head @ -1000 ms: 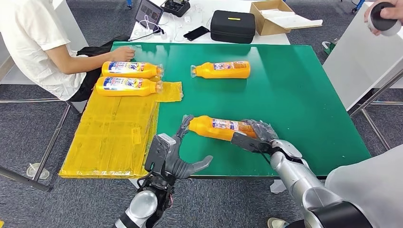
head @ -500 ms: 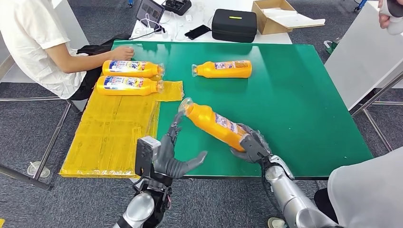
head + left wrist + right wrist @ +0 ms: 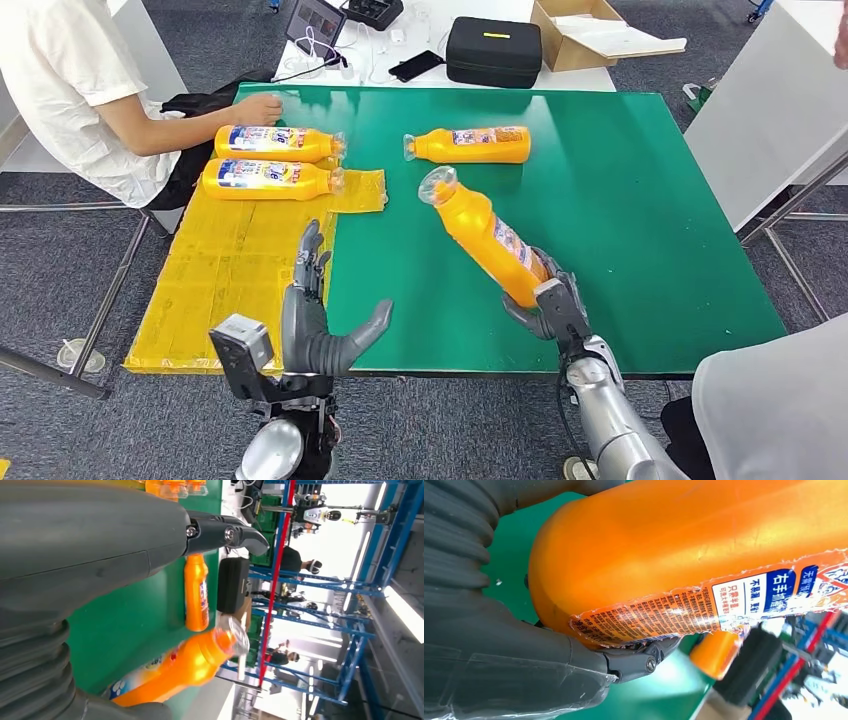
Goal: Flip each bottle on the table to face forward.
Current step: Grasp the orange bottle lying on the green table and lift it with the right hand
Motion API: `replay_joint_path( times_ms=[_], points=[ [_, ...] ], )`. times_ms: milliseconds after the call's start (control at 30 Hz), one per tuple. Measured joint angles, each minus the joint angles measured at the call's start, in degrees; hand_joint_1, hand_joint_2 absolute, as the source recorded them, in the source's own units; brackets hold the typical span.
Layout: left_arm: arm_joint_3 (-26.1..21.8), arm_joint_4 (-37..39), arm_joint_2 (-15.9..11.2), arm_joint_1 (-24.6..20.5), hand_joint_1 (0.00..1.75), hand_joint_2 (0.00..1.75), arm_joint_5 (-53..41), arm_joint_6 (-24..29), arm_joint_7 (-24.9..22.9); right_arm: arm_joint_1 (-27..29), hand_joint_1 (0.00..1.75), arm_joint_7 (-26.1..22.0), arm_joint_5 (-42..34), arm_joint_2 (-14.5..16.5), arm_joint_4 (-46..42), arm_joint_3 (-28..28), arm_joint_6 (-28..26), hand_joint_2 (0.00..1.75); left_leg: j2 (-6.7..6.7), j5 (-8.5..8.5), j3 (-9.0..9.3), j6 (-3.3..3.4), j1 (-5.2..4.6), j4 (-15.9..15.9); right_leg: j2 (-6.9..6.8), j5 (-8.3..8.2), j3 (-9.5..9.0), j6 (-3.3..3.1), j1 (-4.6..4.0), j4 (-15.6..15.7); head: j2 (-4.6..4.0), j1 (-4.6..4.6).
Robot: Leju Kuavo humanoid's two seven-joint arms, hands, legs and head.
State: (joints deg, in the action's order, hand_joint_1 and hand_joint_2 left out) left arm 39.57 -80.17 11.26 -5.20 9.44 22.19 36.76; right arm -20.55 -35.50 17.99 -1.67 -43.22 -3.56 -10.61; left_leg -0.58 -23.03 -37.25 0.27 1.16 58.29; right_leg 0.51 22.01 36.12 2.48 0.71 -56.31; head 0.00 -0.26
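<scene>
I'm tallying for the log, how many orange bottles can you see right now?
4. Two lie side by side at the table's far left, one behind the other; one lies at the far middle; one is tilted up, held by the right hand.

Bare green table (image 3: 640,220) right of lifted bottle (image 3: 485,238); lying bottle (image 3: 468,146) behind it.

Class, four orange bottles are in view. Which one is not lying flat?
The bottle held by the right hand: it is raised off the green table, tilted, cap end up. The other three lie on their sides.
</scene>
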Motion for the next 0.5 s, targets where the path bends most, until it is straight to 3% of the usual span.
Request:
replay_joint_path(
  times_ms=[133, 267, 500],
  points=[
    [-0.19, -0.93, -0.79, 1.3, 0.0, 1.75, 2.61, -1.35, -1.23, 1.52, 1.75, -0.54, -0.99, 0.96, -2.85, 1.05, -0.77, 1.75, 0.0, 0.0, -0.03, 0.0, 0.0, 0.0, 0.0, 0.0, 0.03, 0.0, 0.01, 0.0, 0.0, 0.02],
    [-0.36, 0.03, -0.98, 1.35, 0.0, 1.75, 8.0, -6.09, -4.96, 2.68, 1.75, -0.49, -0.94, 2.42, -5.99, 0.19, 0.94, 1.75, 0.02, 0.01, -0.02, 0.0, 0.0, 0.0, 0.01, -0.01, 0.04, 0.0, 0.0, 0.0, 0.01, 0.01],
    [-0.62, 2.1, -0.87, 0.0, 0.0, 1.75, 13.39, -11.92, -8.86, 4.48, 1.75, 0.57, -0.85, 5.27, -13.35, -7.76, 3.51, 1.75, 0.05, 0.03, -0.02, -0.03, 0.03, 0.0, 0.02, -0.01, 0.08, 0.0, -0.03, -0.02, 0.0, -0.01]
  ],
)
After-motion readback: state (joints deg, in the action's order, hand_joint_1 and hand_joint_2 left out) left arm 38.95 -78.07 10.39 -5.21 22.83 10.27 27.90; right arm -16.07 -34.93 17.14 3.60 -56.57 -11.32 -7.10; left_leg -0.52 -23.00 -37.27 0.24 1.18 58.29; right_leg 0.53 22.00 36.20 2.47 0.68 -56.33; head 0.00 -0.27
